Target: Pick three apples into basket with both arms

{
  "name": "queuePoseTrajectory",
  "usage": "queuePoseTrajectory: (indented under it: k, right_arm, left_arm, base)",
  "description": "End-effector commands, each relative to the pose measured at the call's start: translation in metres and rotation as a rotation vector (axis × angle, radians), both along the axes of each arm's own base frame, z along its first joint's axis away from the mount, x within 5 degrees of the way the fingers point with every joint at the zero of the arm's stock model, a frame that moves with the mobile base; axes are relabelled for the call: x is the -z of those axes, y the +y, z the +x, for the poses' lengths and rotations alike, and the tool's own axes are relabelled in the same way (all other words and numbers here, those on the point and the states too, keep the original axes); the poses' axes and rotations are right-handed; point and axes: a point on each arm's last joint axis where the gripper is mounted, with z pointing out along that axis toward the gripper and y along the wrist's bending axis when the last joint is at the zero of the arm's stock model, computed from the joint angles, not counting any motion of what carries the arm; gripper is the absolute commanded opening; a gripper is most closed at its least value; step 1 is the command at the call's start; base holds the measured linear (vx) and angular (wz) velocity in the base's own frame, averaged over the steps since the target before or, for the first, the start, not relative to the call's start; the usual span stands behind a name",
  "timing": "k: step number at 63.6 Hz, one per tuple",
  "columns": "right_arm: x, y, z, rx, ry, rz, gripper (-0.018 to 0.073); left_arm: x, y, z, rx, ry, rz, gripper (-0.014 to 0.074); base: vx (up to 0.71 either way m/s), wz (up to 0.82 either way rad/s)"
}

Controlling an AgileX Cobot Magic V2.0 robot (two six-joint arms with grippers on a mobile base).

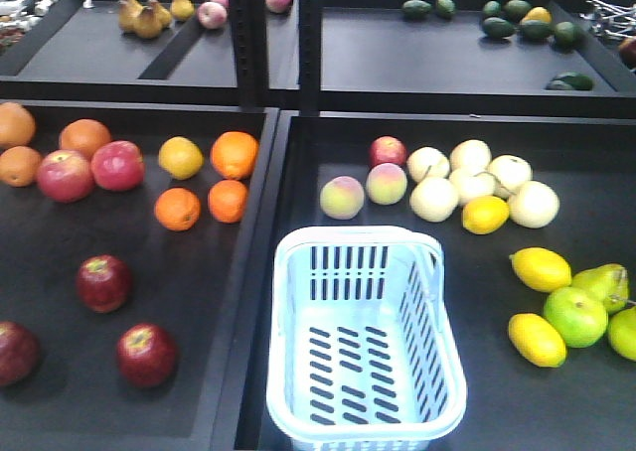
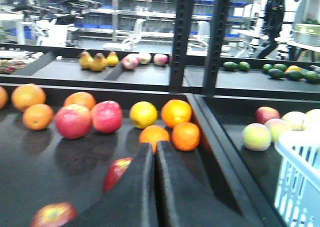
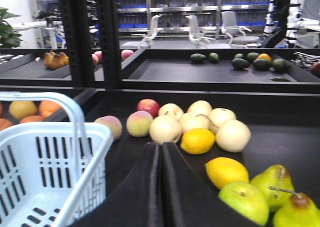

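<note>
Apples (image 1: 103, 282) sit well apart, across the tray rim (image 1: 254, 272) from the basket (image 1: 358, 234).

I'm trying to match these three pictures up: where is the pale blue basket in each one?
Front view: basket, bottom centre, empty.
Left wrist view: one basket corner at the lower right edge.
Right wrist view: basket lower left, handle included.
Shared landmark: the blushed pale fruit just behind the basket.

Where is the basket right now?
In the front view, the basket sits empty at the left side of the right tray, dark red apples to its left, lemons to its right.
</note>
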Motion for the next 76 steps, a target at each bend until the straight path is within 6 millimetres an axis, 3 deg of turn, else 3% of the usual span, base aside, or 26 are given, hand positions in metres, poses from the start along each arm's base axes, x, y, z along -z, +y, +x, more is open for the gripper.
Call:
queuePoseTrajectory:
  k: [1, 76]
  right_arm:
    - [-0.0031, -0.0003, 0.0011, 0.006, -0.058, -0.004, -0.0008]
    - [-0.0032, -0.0003, 0.0011, 0.006, -0.059, -0.004, -0.0008]
  left_arm:
    - [-0.0067, -0.0013, 0.0010, 0.016, -0.053, -0.016, -0.0006]
    - [-0.0067, -0.0013, 0.0010, 0.016, -0.053, -0.016, -0.0006]
  base:
    - [0.10, -0.29]
    - [0.03, -0.04]
